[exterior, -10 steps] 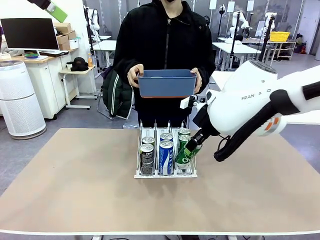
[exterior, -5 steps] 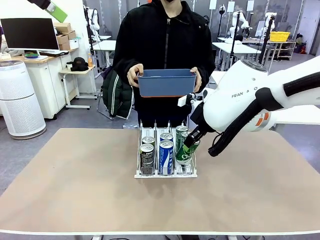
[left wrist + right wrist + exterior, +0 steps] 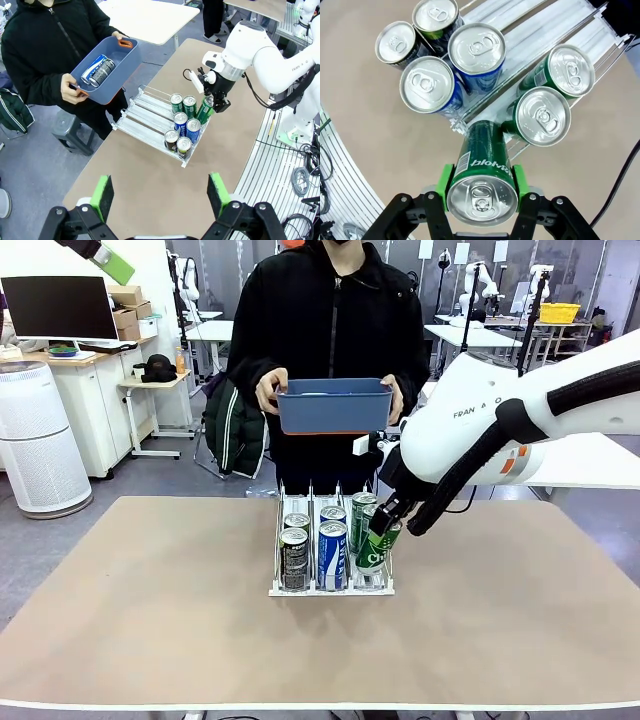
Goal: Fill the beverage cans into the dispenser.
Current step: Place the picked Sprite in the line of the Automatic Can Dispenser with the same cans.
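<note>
A: Right wrist view, bottom centre: what does the right gripper (image 3: 481, 186) hold?
B: A tilted green can (image 3: 482, 162). Its base points up-frame, at the dispenser (image 3: 535, 35) front, beside two standing green cans (image 3: 542, 116). The left gripper (image 3: 159, 197) is wide open, well apart.

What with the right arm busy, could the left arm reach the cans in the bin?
Probably yes: its open fingers are empty, the cans in the bin lie uncovered, the right arm is at the dispenser.
</note>
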You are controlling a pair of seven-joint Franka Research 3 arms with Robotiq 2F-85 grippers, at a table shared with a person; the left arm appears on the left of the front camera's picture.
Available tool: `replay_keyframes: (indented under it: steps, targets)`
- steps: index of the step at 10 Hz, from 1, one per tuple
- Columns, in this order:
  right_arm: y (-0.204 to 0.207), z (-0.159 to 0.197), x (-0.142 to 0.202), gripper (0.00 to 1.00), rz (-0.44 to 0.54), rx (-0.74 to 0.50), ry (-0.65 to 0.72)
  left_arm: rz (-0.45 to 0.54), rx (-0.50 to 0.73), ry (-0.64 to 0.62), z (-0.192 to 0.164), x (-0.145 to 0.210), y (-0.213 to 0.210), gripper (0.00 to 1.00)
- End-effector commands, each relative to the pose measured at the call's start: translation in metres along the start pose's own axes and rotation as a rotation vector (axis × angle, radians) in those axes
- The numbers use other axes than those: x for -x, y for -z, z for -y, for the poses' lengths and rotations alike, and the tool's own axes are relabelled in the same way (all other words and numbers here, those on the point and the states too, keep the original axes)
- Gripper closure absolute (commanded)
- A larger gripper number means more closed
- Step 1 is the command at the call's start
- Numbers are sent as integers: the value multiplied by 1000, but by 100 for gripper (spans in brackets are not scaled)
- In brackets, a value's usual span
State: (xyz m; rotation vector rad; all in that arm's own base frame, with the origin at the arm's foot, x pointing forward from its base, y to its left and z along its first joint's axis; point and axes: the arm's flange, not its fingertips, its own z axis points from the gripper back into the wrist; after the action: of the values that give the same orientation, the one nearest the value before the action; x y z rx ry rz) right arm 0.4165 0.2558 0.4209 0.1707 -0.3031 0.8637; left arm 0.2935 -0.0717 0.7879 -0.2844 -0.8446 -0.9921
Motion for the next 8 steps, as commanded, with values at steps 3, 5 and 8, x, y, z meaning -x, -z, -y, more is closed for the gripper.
replay_keyframes:
  steps: [3, 5, 8]
  targets:
    - [8, 10, -14, 42, -125, 11, 6, -2, -5, -4, -1, 0, 0, 0]
    - [18, 9, -18, 42, -150, 1, 6, -2, -5, -4, -1, 0, 0, 0]
    - [34, 10, -25, 42, -199, 3, -1, -2, -5, -4, -1, 0, 0, 0]
